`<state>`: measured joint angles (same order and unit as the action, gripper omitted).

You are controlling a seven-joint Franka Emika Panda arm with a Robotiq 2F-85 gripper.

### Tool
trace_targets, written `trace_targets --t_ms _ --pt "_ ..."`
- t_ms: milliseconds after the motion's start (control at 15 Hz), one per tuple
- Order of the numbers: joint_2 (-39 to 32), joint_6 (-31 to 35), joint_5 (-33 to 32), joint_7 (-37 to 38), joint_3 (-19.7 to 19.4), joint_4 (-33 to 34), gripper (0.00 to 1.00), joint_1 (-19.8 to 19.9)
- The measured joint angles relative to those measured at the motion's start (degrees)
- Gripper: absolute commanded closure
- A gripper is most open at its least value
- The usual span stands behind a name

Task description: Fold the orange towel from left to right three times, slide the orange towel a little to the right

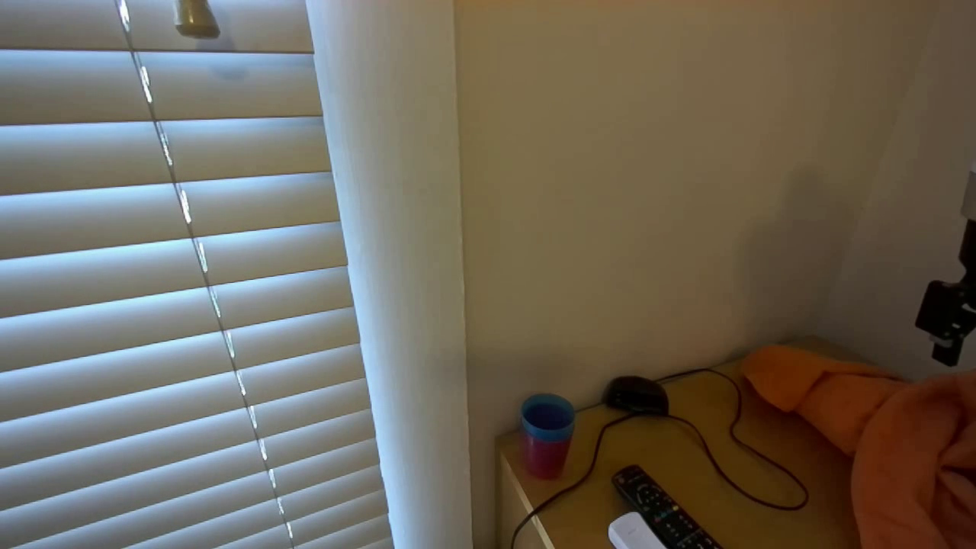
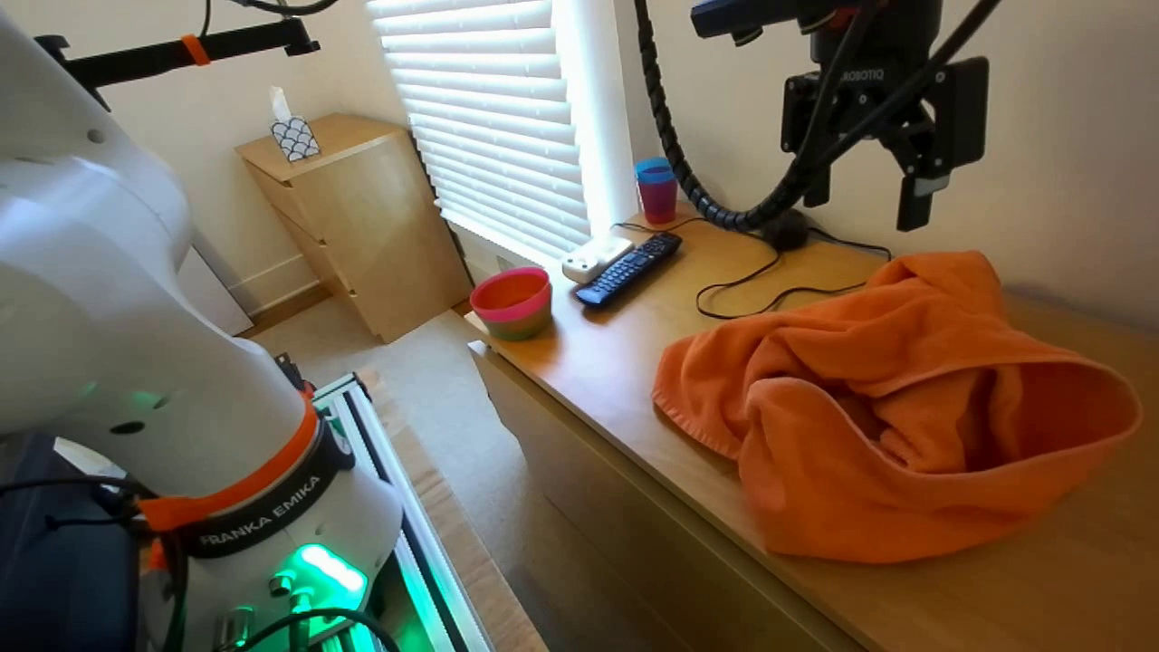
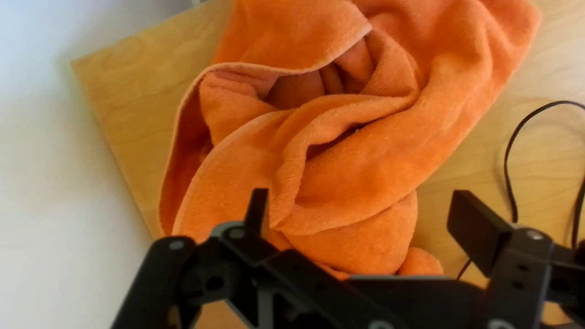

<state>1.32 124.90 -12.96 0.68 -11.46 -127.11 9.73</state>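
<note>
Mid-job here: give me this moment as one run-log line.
end effector: open, empty, above and apart from towel | orange towel: rumpled on wooden tabletop, no neat fold | folding: unfinished

Blinds [image 1: 175, 267]: large in an exterior view, left of the orange towel [image 1: 915, 457]; camera faces the wall [image 1: 648, 191].
Robot arm [image 2: 208, 362]: near in an exterior view looking down, left of the towel.
Gripper [image 3: 361, 201]: wrist view, close above the towel, facing down.
Cable [image 3: 507, 169]: beside the towel, shared by all views.

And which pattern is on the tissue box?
Dark-lined white scallops; the box shows best in an exterior view.
</note>
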Motion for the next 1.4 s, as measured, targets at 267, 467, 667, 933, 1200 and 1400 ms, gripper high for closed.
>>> trace_targets --t_ms 267,467,667,933,1200,1400 --pt "-5.05 2.17 3.37 -1.55 -0.61 -0.87 0.0 1.01" --pt "-9.81 10.04 3.92 -0.81 -1.33 -0.88 0.0 2.32" --pt "-15.28 12.76 6.27 -0.22 -1.89 -0.25 0.0 3.65" --pt "-22.81 12.84 8.14 2.58 -2.23 2.42 0.0 4.47" --pt "-23.39 12.53 10.52 2.53 -1.59 5.6 0.0 4.44" --pt "-18.44 11.09 11.34 0.78 -0.71 6.28 0.0 4.22"
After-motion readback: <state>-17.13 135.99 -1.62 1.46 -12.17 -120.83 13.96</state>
